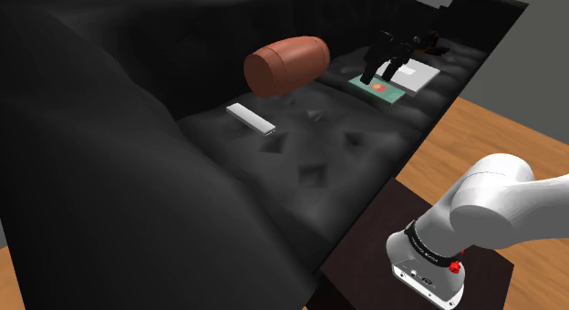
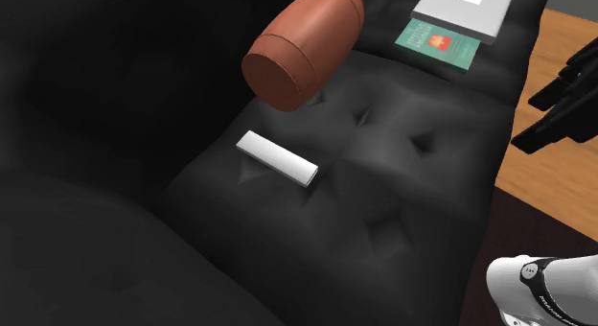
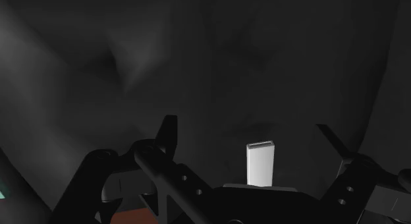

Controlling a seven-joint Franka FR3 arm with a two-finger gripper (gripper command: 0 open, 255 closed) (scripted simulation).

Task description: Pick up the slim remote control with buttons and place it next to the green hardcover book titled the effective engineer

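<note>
The slim white remote lies flat on the black sofa seat, in front of a brown bolster. The remote lies alone, with nothing touching it. The green book lies flat at the far end of the seat, and in the second exterior view the green book has a red emblem on its cover. My black gripper hangs open in the air, well away from the remote and holding nothing. In the second exterior view the gripper is near the seat's front edge. In the wrist view the remote lies far off between the spread fingers.
A brown cylindrical bolster leans against the backrest just behind the remote. A flat grey-white slab lies beside the green book, overlapping its far edge. The sofa's backrest and armrest rise around the seat. Wooden floor lies beyond the sofa.
</note>
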